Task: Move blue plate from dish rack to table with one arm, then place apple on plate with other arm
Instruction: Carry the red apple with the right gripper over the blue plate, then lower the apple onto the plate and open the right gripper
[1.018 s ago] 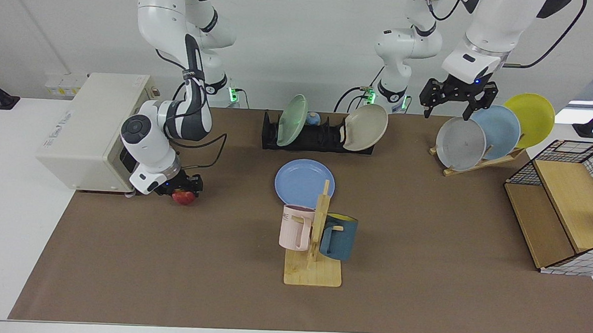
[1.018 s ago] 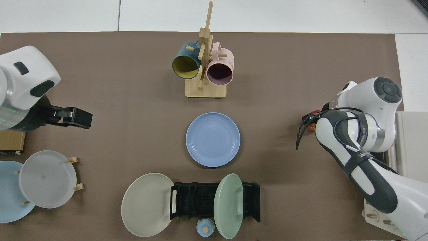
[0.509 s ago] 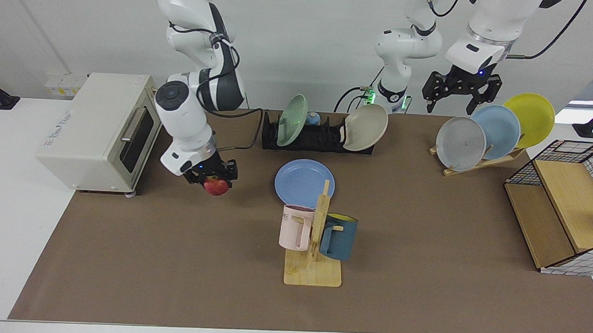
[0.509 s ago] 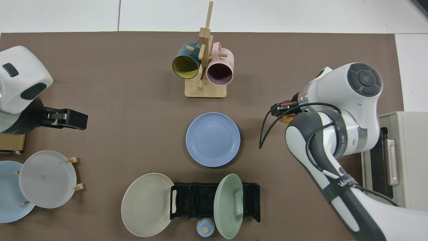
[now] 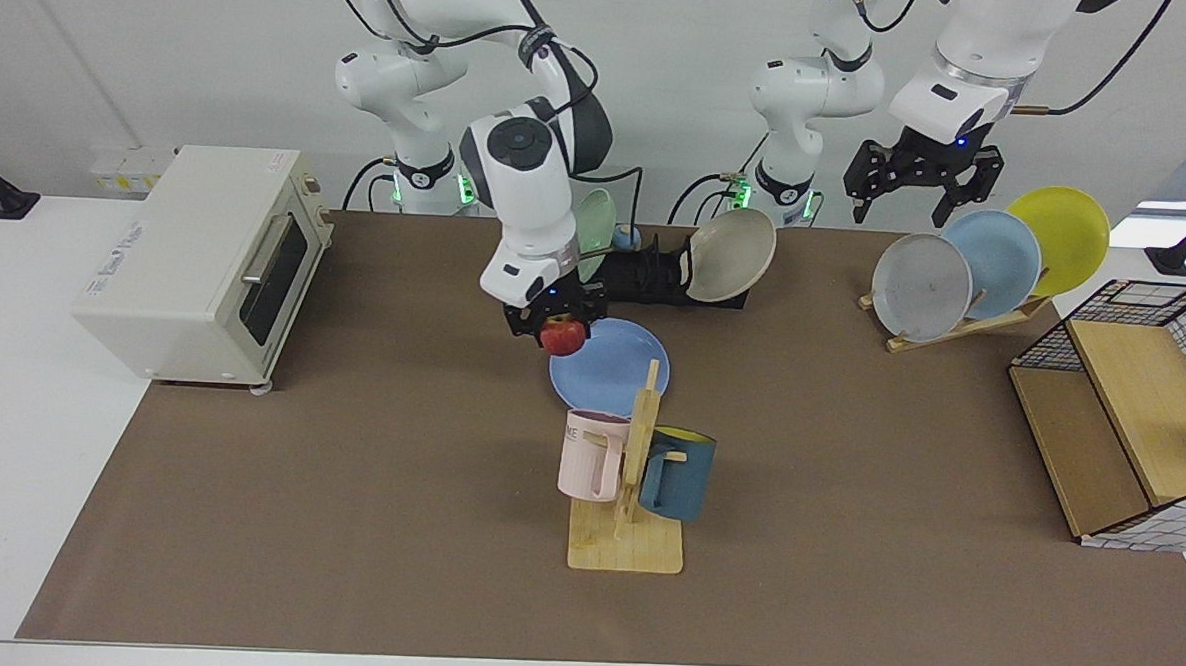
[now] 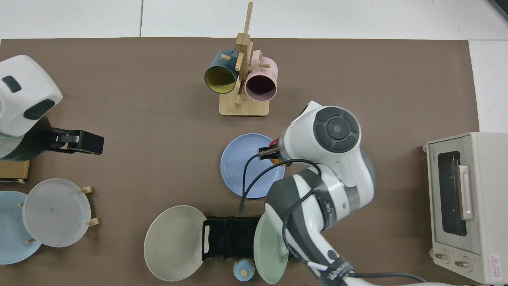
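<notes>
Facing view: right gripper (image 5: pixel 556 323) pinching the apple (image 5: pixel 563 337), held clear above the table (image 5: pixel 344 522) at the near-toaster edge of the blue plate (image 5: pixel 616 369). Blue plate flat on the table, just in front of the dish rack (image 5: pixel 656 276) and just behind the wooden mug stand (image 5: pixel 628 495); plate part of the task judged done. Apple over the plate's rim, not its middle; plate centre lies away from the gripper toward the mug-stand side and downward. Left gripper (image 5: pixel 922 182) spread, empty, hanging above the slanted wooden plate rack (image 5: pixel 954 324), well apart from the blue plate; left arm waiting. Top view: right gripper (image 6: pixel 271 153) mostly hidden under the wrist, only a sliver of the apple (image 6: pixel 275 158) showing, placed over the blue plate (image 6: pixel 248 165) near the rim on the toaster (image 6: pixel 460 198) side. Plate centre lies from the gripper toward the far side from the toaster; round plate, so no long axis to match. Left gripper (image 6: pixel 85 141) near the table edge, far from the work. Judged next: short shift inward over the plate centre, then descent and release; risk of the apple rolling off if let go at the rim.
</notes>
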You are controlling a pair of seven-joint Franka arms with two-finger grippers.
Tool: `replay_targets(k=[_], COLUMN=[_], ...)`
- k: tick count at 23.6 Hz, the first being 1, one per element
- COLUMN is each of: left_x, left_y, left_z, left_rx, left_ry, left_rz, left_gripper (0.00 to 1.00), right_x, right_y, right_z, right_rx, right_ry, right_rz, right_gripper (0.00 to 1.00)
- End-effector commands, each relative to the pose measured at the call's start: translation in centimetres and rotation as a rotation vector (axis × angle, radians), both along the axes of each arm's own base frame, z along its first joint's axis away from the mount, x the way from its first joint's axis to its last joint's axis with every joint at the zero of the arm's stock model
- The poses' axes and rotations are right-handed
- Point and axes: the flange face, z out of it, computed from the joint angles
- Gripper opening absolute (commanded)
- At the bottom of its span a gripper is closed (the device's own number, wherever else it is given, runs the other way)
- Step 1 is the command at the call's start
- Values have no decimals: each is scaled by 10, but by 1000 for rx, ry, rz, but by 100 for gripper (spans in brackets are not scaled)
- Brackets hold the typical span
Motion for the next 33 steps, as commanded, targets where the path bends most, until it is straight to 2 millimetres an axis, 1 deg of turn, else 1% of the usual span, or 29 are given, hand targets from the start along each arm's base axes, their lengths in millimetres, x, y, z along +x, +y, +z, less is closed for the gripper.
replay_targets(k=[1,3,5,7,9,14,20,23,26,30,31,33], left_x=[-3,-3,-3,-3,-4,-3,-3,-3,-3,-3,-3,-3], left_y=[11,15,19,19,21,25,23,23,23,23,23,23], left_z=[7,7,7,6,6,6,6,6,6,6,6,6], left_rx=[4,-30,-52,-51,-44,-40,-40,-40,-40,-40,-40,-40], left_ry=[-2,7,12,18,20,19,19,18,19,19,19,19], left_rz=[14,26,37,39,41,46,43,43,43,43,43,43], left_gripper=[100,100,100,100,100,100,100,100,100,100,100,100], right_x=[-18,-23,-27,-22,-21,-23,-26,-27,-27,-28,-27,-28], right_y=[52,68,80,75,71,67,67,64,64,61,62,64], right_z=[-26,-45,-59,-68,-80,-88,-98,-107,-108,-114,-113,-112], right_rx=[15,12,15,34,34,25,20,13,15,10,11,12], right_ry=[-5,-11,-15,7,19,27,24,29,24,27,26,24], right_rz=[-19,-15,-5,-22,18,53,54,55,53,58,56,58], right_gripper=[0,0,0,0,0,0,0,0,1,13,19,36])
